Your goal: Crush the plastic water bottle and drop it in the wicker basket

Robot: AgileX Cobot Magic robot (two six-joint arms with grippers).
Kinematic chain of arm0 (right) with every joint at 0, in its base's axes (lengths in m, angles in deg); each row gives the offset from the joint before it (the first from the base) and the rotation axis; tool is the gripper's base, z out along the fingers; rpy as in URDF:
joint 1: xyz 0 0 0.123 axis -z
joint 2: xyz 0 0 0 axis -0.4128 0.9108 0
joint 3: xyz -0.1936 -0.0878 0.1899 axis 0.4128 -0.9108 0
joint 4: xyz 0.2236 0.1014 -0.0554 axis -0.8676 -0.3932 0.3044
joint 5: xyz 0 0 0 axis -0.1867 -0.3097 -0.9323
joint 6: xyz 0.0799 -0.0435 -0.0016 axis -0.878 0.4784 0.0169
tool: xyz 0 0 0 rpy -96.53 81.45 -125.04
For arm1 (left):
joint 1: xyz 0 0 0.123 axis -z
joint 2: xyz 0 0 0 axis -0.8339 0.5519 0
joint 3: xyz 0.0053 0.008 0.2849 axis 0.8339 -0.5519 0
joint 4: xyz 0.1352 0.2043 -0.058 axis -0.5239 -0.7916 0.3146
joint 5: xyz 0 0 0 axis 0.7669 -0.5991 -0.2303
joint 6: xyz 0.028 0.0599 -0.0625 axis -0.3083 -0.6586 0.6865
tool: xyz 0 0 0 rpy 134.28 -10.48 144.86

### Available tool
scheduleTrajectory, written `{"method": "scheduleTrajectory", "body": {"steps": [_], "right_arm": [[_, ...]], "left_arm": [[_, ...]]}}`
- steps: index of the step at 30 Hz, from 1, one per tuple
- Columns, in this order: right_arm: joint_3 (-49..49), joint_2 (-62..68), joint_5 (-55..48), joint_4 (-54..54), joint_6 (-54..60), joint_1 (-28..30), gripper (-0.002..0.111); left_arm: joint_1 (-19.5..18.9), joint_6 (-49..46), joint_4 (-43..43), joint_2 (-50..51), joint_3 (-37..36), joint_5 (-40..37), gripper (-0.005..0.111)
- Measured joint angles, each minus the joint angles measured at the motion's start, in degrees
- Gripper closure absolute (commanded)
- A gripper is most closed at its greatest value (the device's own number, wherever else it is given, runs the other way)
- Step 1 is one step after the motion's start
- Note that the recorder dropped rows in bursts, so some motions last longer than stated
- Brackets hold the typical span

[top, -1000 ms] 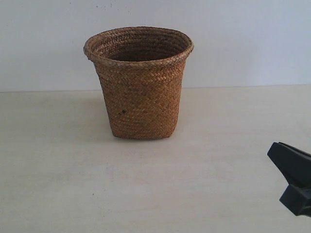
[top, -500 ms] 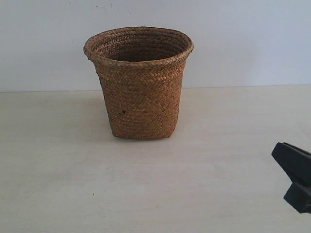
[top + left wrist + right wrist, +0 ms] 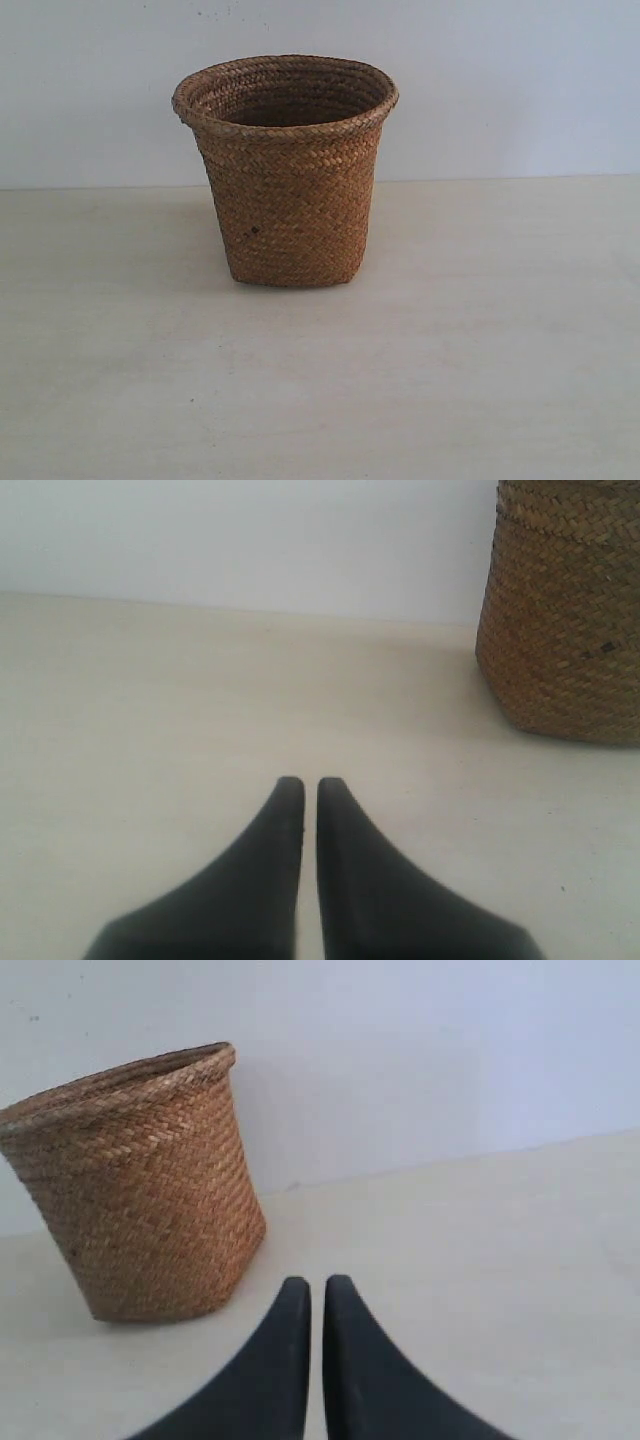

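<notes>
A wicker basket stands upright mid-counter, mouth open for a drop. The plastic water bottle is nowhere visible, perhaps hidden inside. The left pincer and right pincer are closed, empty.

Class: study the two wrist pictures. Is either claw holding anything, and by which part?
Nothing is held. The left claw and the right claw are both shut on nothing, clear of the basket.
</notes>
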Motion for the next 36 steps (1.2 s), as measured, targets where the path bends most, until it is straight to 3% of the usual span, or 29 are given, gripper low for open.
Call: {"method": "scheduleTrajectory", "body": {"steps": [7, 29, 36], "right_arm": [[0.0, -6.3, -5.7, 0.2, 0.0, 5.4, 0.107], [-0.1, -6.4, -24.1, 1.2, 5.0, 5.7, 0.107], [-0.1, -6.4, -23.3, 9.7, -0.2, 5.7, 0.107]], "left_arm": [[0.0, 0.0, 0.0, 0.0, 0.0, 0.0, 0.103], [0.0, -0.1, 0.0, 0.0, 0.0, 0.0, 0.103], [0.0, -0.1, 0.0, 0.0, 0.0, 0.0, 0.103]]}}
